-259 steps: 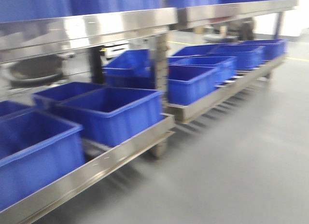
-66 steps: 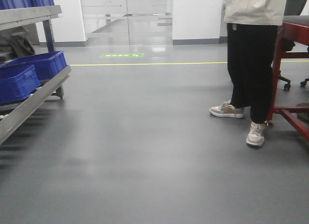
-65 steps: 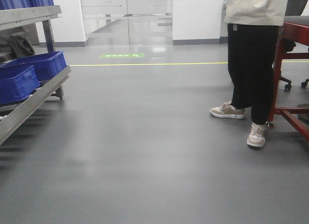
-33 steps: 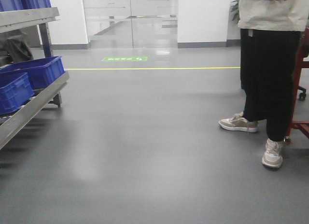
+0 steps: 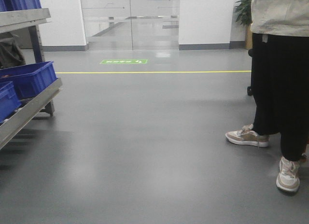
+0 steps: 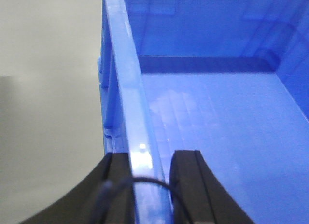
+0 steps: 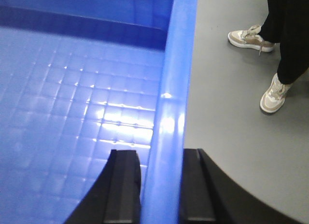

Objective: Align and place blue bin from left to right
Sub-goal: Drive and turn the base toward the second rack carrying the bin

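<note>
I hold the blue open-topped plastic bin up off the grey floor, one wall in each grip. My left end effector is closed down to the thickness of the bin's left rim, one finger outside and one inside. My right end effector pinches the right rim the same way. The bin is empty, so I judge it light but its thin walls bendy. To carry it well I should keep both wrists at one height and the spacing between my arms fixed, or a rim could slide out of the pads. The person in black trousers and pale trainers stands close on my right (give them room). The steel rack with its blue crates lies to the left. I should meet the placing spot squarely, lower evenly, and let go only once the base rests flat.
</note>
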Robot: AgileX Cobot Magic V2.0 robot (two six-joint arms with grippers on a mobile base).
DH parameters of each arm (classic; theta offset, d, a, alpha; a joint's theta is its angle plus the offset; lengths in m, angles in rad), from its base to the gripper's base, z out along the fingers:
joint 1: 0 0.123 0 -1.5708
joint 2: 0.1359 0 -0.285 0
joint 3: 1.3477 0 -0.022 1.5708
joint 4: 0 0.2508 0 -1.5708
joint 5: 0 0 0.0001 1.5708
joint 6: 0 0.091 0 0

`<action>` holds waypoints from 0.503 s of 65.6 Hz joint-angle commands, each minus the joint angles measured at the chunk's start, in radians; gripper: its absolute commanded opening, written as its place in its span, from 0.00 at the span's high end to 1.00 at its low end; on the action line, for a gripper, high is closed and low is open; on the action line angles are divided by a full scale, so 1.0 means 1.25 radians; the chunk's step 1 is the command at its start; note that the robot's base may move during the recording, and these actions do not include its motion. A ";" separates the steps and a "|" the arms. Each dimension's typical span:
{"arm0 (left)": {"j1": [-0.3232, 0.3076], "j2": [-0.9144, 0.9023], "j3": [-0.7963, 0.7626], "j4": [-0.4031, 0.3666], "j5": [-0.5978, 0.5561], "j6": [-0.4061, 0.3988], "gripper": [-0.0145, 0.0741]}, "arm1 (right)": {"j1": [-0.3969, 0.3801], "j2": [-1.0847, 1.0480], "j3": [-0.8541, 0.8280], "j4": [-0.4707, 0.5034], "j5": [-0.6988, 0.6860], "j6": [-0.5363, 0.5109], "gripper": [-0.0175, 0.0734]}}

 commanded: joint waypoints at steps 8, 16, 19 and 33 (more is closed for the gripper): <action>-0.005 -0.021 -0.012 -0.024 -0.077 0.018 0.96 | 0.003 -0.015 -0.009 -0.006 -0.090 -0.020 0.98; -0.005 -0.021 -0.012 -0.024 -0.077 0.018 0.96 | 0.003 -0.015 -0.009 -0.006 -0.090 -0.020 0.98; -0.005 -0.021 -0.012 -0.024 -0.077 0.018 0.96 | 0.003 -0.015 -0.009 -0.006 -0.090 -0.020 0.98; -0.005 -0.021 -0.012 -0.024 -0.077 0.018 0.96 | 0.003 -0.015 -0.009 -0.006 -0.090 -0.020 0.98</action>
